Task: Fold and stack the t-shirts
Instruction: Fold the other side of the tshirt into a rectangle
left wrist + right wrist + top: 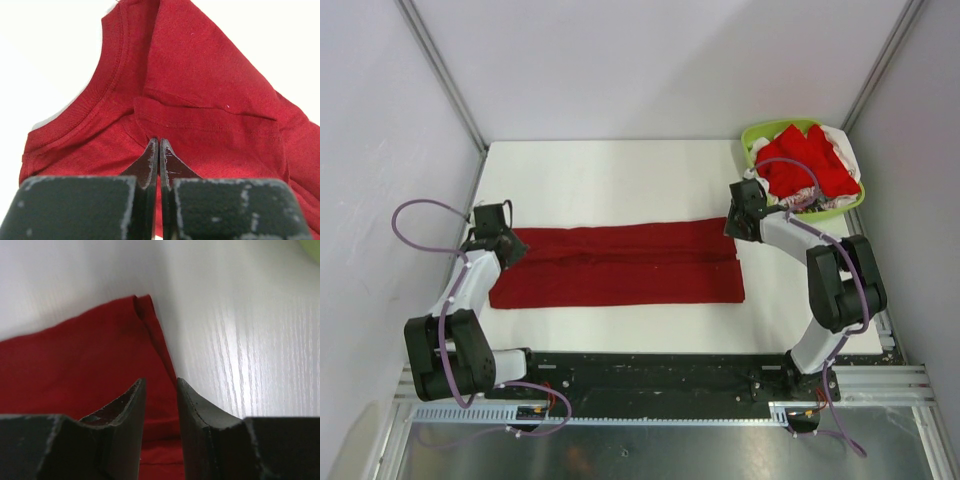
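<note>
The crimson t-shirt lies as a long folded band across the surface: soft, light, floppy (it will sag). Your left jaws are closed at its collar end and your right jaws are parted over the hem. Pinch both layers at the corners.

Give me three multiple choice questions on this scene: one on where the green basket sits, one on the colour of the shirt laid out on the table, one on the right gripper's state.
1. Where is the green basket? A) far right corner of the table B) far left corner C) between the arm bases
2. What colour is the laid-out t-shirt? A) blue B) white C) dark crimson
3. The right gripper is: A) shut tight B) open C) clamped on the basket

Answers: 1 A, it stands at the far right corner; 2 C, the flat strip is dark crimson; 3 B, a gap shows between its fingers.
</note>
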{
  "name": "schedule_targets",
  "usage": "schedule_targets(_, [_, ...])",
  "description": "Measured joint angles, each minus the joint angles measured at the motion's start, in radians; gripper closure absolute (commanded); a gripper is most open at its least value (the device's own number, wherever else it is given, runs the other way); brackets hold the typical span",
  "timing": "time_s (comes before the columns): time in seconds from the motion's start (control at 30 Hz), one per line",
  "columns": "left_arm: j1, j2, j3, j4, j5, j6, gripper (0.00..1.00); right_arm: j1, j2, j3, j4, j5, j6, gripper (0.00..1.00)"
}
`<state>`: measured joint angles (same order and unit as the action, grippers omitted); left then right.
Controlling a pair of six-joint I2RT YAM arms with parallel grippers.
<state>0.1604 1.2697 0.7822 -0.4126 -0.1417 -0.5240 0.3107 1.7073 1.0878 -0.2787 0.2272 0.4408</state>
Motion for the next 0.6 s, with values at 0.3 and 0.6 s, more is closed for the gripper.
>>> schedule_targets(0.3, [0.000, 0.000, -0.001, 0.001, 0.000, 0.000, 1.00, 0.003, 0.000, -0.051, -0.008, -0.002, 0.004, 0.64])
schedule_targets(0.6, [0.000, 0.000, -0.001, 0.001, 0.000, 0.000, 1.00, 0.006, 0.000, -0.095, -0.001, -0.011, 0.017, 0.64])
